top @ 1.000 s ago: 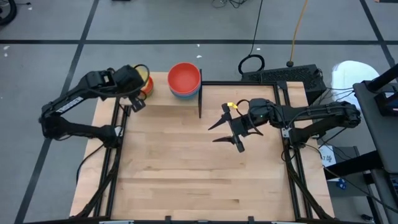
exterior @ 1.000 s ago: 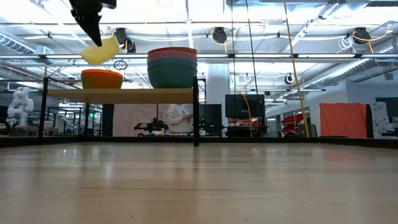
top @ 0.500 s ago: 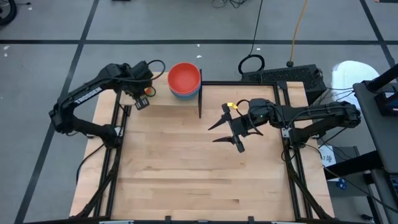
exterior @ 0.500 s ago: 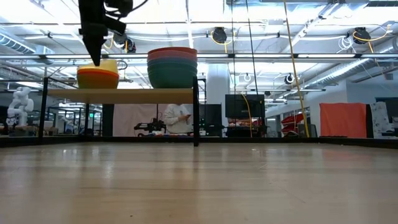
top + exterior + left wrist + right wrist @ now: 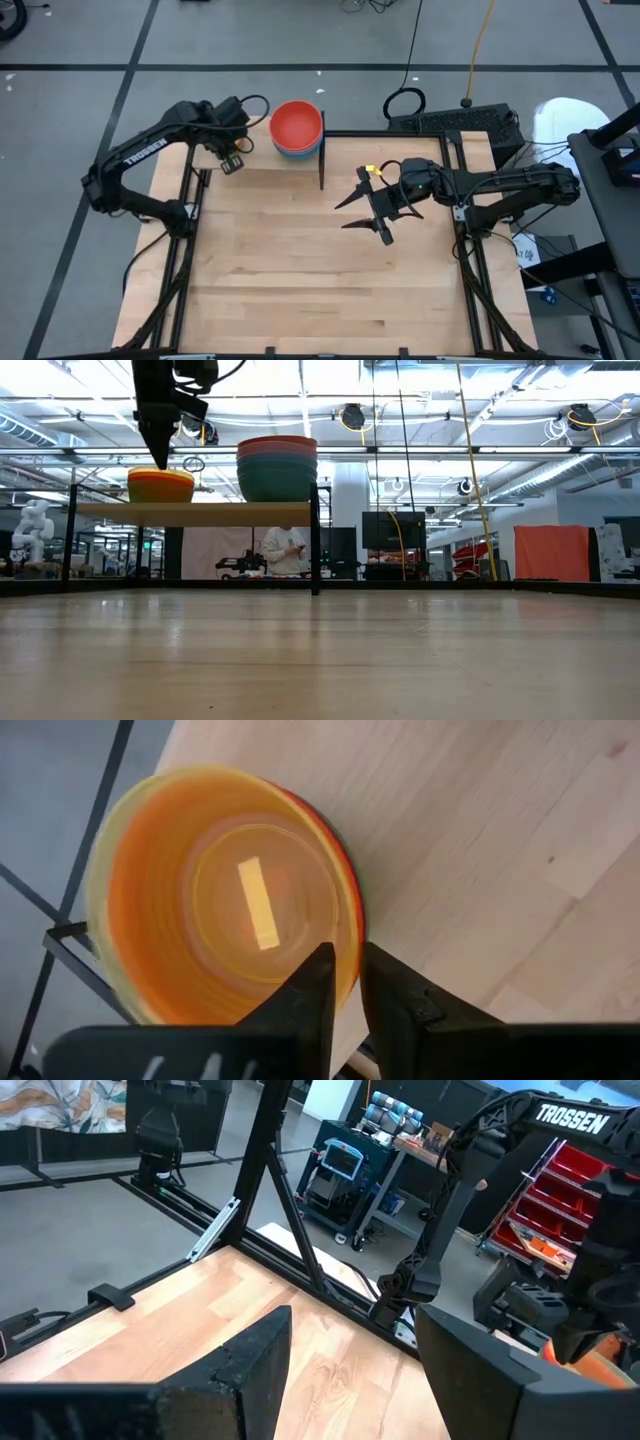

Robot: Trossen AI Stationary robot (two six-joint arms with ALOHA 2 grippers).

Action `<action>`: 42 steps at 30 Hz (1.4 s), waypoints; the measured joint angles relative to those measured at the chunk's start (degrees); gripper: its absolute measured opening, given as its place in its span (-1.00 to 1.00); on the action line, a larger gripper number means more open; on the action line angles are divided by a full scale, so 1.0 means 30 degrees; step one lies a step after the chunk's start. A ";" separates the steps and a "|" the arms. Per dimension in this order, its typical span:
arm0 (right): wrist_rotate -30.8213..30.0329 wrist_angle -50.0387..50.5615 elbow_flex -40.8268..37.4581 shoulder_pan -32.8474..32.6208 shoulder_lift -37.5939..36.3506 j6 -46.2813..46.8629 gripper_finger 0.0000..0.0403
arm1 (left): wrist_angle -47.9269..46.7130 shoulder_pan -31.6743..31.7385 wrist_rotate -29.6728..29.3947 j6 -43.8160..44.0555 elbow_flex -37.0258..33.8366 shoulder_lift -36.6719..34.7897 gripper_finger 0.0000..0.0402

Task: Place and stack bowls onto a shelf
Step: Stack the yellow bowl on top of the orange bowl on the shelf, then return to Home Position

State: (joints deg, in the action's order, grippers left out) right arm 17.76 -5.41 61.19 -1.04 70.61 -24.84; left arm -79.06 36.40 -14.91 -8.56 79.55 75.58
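Observation:
My left gripper [image 5: 345,955] stands over the left end of the shelf [image 5: 200,513], fingers pointing down, opening to release the yellow bowl [image 5: 230,910]. That bowl sits nested in the orange bowl [image 5: 160,488] on the plank. Beside them on the shelf rests a stack of larger bowls [image 5: 277,470], red on top [image 5: 296,125] and green at the bottom. In the high view the left gripper [image 5: 235,150] hides the small bowls. My right gripper [image 5: 365,210] hovers open above the table's right middle, holding nothing. The purple bowl does not show. My left gripper is letting go of the yellow bowl's rim [image 5: 350,935], one finger inside the bowl and one outside. The fingers come from above, pointing down. The bowl sits level inside the orange bowl on the shelf; only its rim [image 5: 160,472] shows above the orange one.
The shelf's black upright end bar [image 5: 322,160] stands just right of the large stack. The wooden table top [image 5: 300,270] spreads bare toward the near edge. A keyboard [image 5: 455,122] and cables lie beyond the far right corner. A person [image 5: 285,550] stands in the room behind.
My left gripper has moved toward the table's right and down over the orange bowl. The yellow bowl, tilted and lifted above the shelf a second ago, has levelled and sunk into the orange bowl. The right arm has kept still.

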 joint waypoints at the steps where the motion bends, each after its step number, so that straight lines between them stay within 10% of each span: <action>1: -0.0001 0.0000 0.0000 0.0000 0.0000 -0.0005 0.03 | -0.0017 0.0000 0.0000 0.0034 0.0000 -0.0082 -0.71; 22: -0.1546 0.0759 -0.0022 0.0117 -0.2370 -0.0029 -0.04 | -0.0306 -0.2604 0.1991 0.1561 0.5515 -0.3936 -0.69; 31: -0.1776 0.3597 -0.0022 0.0115 -0.5750 0.0852 -0.44 | -0.0687 -0.3525 0.3316 0.1611 0.6054 -0.6801 -0.81; 42: -0.6579 0.9396 -0.0022 0.0108 -0.9788 0.4843 -0.96 | -0.2071 -0.3592 0.3316 0.1676 0.6054 -0.9442 -0.98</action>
State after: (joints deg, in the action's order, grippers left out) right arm -1.98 22.78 61.12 -0.71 41.24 -10.31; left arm -85.27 25.63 -4.96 -3.53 97.71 47.26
